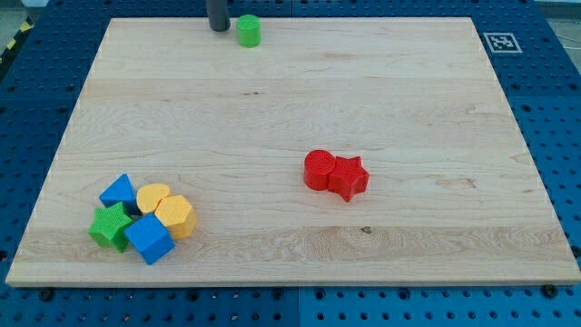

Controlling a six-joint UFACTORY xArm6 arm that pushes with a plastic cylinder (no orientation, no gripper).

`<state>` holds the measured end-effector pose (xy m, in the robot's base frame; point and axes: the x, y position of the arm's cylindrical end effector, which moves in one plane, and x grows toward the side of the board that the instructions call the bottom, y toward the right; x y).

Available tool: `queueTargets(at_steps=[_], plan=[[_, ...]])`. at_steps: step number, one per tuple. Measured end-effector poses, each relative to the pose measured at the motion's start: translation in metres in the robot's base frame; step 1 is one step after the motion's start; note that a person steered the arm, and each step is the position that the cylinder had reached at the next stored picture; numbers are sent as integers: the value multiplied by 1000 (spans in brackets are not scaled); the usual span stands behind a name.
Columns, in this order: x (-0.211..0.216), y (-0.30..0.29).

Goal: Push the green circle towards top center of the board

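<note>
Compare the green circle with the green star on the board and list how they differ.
The green circle is a round cylinder; the green star has points. The circle stands alone near the view's top edge, right beside my tip, which is on its left; the star sits at the view's bottom left, packed against blue and yellow blocks. The circle shows whole, while the star is partly hidden by a blue block. Both are green and rest on the board.
</note>
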<state>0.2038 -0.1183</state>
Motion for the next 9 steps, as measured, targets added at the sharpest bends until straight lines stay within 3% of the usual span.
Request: queueTargets(at_steps=[4, 9], plan=[[1, 25], [32, 76]])
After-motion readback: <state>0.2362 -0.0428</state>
